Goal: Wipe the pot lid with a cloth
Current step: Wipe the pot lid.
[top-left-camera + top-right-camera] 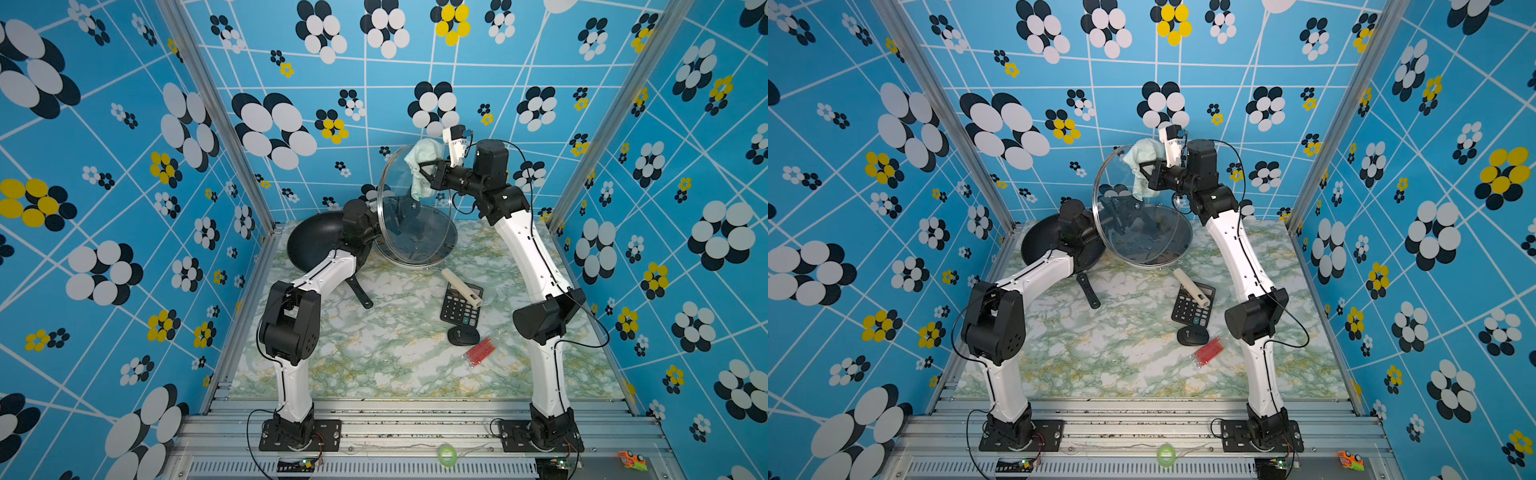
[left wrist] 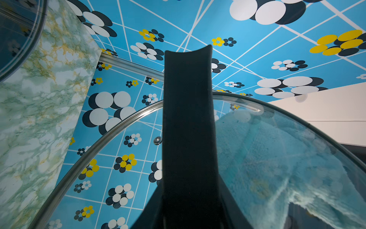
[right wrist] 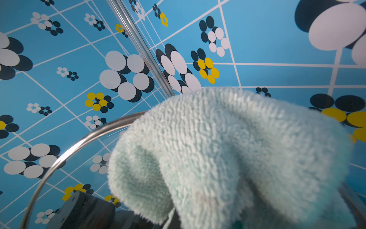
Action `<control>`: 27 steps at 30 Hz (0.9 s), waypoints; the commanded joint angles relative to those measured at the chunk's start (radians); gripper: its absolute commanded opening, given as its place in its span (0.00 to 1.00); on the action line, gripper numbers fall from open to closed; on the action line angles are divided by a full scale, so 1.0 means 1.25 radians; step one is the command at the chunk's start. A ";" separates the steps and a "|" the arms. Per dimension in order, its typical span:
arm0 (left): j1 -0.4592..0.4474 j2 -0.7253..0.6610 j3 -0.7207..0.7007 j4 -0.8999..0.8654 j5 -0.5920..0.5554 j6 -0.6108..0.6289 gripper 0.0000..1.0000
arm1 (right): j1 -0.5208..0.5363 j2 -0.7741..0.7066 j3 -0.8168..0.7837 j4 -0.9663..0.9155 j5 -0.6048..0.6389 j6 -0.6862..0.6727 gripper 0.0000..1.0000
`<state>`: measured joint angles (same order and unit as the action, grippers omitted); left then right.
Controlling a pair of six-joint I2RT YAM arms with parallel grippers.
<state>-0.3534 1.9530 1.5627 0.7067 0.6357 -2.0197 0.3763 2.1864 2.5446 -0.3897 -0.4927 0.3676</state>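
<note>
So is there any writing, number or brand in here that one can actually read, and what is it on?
No text reads clearly in any view.
Calculator: marks on the keys, too small to read.
Mouse: a small pale mark on top, too small to read.
Red packet: no print that can be read.
Orange toy on the front rail: blurred, unreadable.

Blue walls (image 1: 124, 174) with white, black and yellow flowers enclose a green-veined marble tabletop (image 1: 374, 357) edged by aluminium rails (image 1: 415, 409).

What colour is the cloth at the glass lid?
The cloth is pale mint green, plain and fluffy; the right wrist view shows it best.
</note>
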 commanded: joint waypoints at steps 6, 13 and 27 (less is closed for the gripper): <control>0.017 0.015 0.222 0.226 0.064 0.035 0.00 | -0.005 -0.131 -0.352 0.010 0.083 -0.017 0.00; 0.033 0.028 0.255 0.067 0.016 0.163 0.00 | 0.051 -0.268 -0.564 0.046 0.062 -0.010 0.00; 0.001 0.037 0.201 0.036 0.014 0.231 0.00 | 0.144 -0.185 -0.245 -0.015 0.071 -0.027 0.00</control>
<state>-0.3111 2.0716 1.8370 0.6407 0.6399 -1.7748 0.5709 1.8957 2.0754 -0.4095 -0.4160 0.3737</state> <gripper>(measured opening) 0.352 0.072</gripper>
